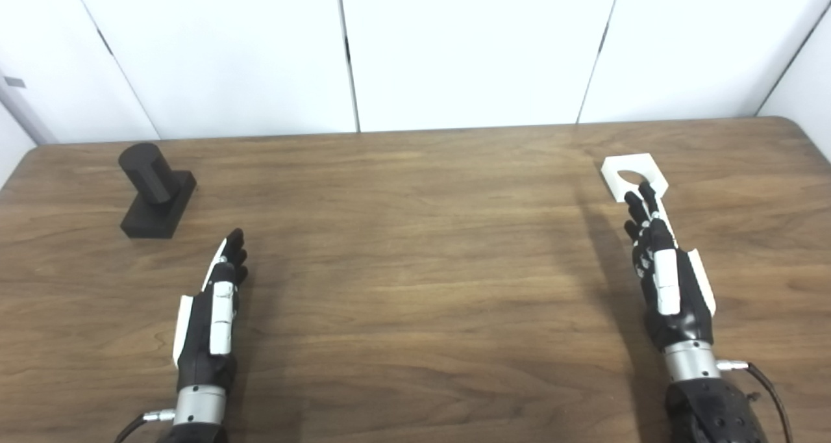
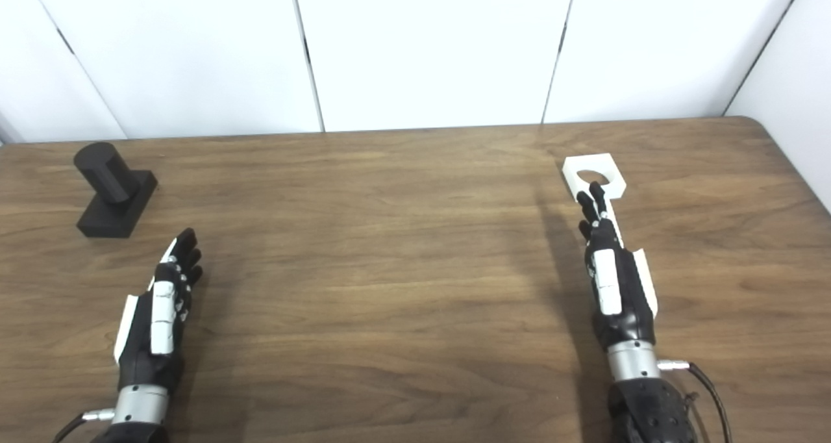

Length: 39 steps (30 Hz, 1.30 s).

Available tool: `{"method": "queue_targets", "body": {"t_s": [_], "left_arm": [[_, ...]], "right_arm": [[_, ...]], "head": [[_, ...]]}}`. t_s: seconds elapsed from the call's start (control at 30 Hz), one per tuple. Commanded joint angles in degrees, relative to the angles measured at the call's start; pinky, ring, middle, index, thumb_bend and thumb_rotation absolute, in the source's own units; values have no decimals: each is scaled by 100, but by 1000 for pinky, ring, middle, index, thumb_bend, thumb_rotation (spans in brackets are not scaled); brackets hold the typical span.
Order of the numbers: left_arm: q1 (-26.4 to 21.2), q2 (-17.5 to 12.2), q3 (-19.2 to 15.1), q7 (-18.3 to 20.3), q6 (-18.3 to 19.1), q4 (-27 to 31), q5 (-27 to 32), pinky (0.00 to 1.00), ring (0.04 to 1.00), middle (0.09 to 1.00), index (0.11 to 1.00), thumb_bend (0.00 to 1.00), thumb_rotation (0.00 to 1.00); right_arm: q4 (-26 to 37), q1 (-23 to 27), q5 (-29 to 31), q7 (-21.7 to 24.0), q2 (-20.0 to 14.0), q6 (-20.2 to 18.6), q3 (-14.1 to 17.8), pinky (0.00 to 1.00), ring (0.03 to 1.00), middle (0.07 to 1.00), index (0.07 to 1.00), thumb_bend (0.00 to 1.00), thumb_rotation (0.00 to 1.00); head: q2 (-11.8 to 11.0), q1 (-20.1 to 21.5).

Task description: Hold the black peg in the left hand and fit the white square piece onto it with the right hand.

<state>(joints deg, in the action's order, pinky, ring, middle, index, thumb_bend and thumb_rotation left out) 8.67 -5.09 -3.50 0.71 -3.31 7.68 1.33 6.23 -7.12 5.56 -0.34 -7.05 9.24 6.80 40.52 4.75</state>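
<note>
The black peg (image 1: 156,189) stands on its block base near the far left corner of the tabletop (image 1: 415,287), untouched. The white square piece (image 1: 633,175), with its round hole, lies flat toward the far right edge. The left hand (image 1: 211,319) hovers nearer the front edge, fingers extended and holding nothing, short of the peg. The right hand (image 1: 669,280) is likewise released, its fingertips (image 1: 643,196) reaching over the piece's near edge. Neither grasp has begun. The left should probably close around the base, leaving the cylinder free; the right should pinch the piece by its rim, keeping the hole clear.
</note>
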Motion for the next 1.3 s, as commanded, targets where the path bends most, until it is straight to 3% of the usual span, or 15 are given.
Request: {"method": "queue_targets", "body": {"t_s": [0.0, 0.6, 0.77, 0.93, 1.03, 1.1, 1.13, 1.27], "left_arm": [[-21, -6, 21, 0, -83, 146, -71, 972, 976, 979, 948, 669, 1000], [-7, 6, 45, -7, -48, 172, -99, 985, 979, 981, 952, 666, 1000], [9, 42, 95, -6, -76, 171, -147, 995, 982, 984, 954, 655, 1000], [55, 157, 170, -116, -112, 90, -320, 978, 971, 973, 948, 709, 1000], [103, 223, 256, -168, -161, 85, -407, 963, 967, 972, 957, 706, 1000], [118, 268, 324, -199, -229, 19, -446, 964, 965, 973, 961, 704, 1000], [119, 279, 355, -212, -255, -9, -463, 963, 962, 973, 962, 698, 1000], [113, 333, 475, -261, -387, -158, -502, 974, 976, 990, 978, 661, 1000]], "right_arm": [[-134, -183, 64, -3, 182, 79, -26, 1000, 1000, 961, 979, 615, 1000], [-161, -192, 74, 33, 141, 100, -28, 1000, 1000, 965, 981, 617, 1000], [-188, -197, 81, 38, 99, 103, 5, 1000, 1000, 964, 982, 606, 1000], [-375, -197, 207, 130, -13, 260, 84, 1000, 1000, 966, 992, 611, 1000], [-496, -208, 255, 230, -108, 371, 105, 1000, 1000, 978, 999, 609, 1000], [-684, -193, 363, 385, -199, 589, 119, 1000, 1000, 990, 1000, 625, 1000], [-765, -184, 394, 436, -229, 688, 126, 1000, 1000, 996, 1000, 634, 1000], [-1013, -145, 467, 517, -280, 900, 181, 1000, 1000, 1000, 1000, 641, 1000]], "head": [[5, 7], [-32, -33], [-98, -293], [-402, -1016], [-523, -1220], [-800, -1523], [-800, -1523], [-1188, -1862]]}}
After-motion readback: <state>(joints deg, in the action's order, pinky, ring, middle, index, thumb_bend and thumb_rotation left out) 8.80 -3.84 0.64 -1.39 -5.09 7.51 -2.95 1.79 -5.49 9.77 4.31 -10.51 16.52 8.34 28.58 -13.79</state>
